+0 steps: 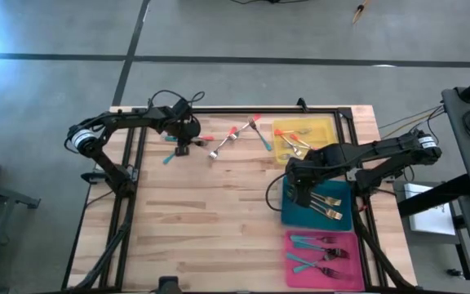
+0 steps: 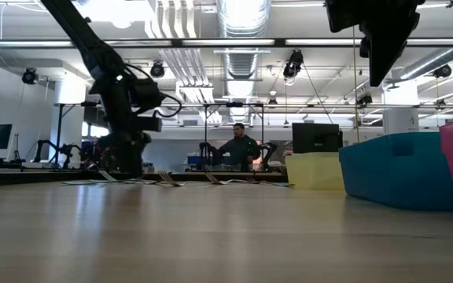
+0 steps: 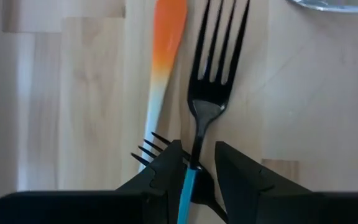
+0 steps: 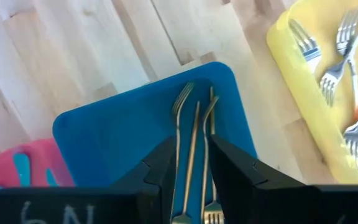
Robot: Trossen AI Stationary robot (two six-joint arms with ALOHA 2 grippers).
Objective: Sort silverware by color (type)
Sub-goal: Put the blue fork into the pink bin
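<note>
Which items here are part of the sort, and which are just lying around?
Job:
- loose forks on the table
- blue-handled fork between the left gripper fingers
- gold forks in the blue tray under the right gripper
- yellow tray, pink tray

Lying about:
- cables
- person in the room behind

Both arms are dark, jointed and slim, with black cables looping off them and a pale band near each base; each gripper (image 3: 194, 180) (image 4: 191, 180) ends in two black, angular, wedge-shaped fingers.
</note>
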